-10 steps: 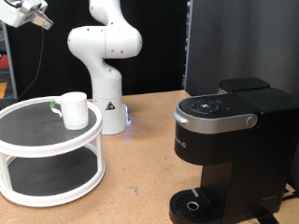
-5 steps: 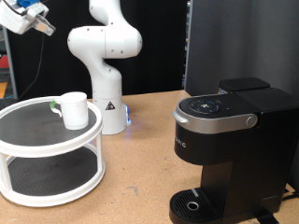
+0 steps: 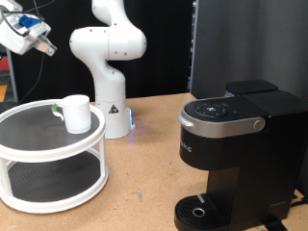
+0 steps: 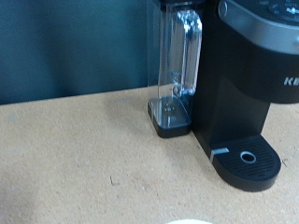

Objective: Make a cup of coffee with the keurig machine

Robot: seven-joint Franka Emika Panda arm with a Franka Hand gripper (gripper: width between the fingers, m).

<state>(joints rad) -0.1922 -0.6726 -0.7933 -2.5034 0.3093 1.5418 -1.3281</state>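
The small white cup (image 3: 77, 113) stands upright on the top tier of a white round two-tier stand (image 3: 29, 144) at the exterior view's left. The black keurig machine (image 3: 241, 154) stands at the exterior view's right with its silver-rimmed lid down and its round drip base (image 3: 199, 212) bare. My gripper (image 3: 38, 43) hangs high at the exterior view's top left, well above the cup and touching nothing. The wrist view shows the keurig machine (image 4: 248, 84), its clear water tank (image 4: 182, 65) and its drip base (image 4: 248, 159). My fingers do not show there.
The white robot base (image 3: 108, 58) stands behind the stand, by a dark panel (image 3: 231, 43) at the back. Bare brown tabletop (image 3: 144, 183) lies between stand and machine. A pale sliver (image 4: 187, 221) shows at the wrist view's edge.
My gripper has come down a little at the exterior view's top left and turned. The cup, stand and machine have not moved.
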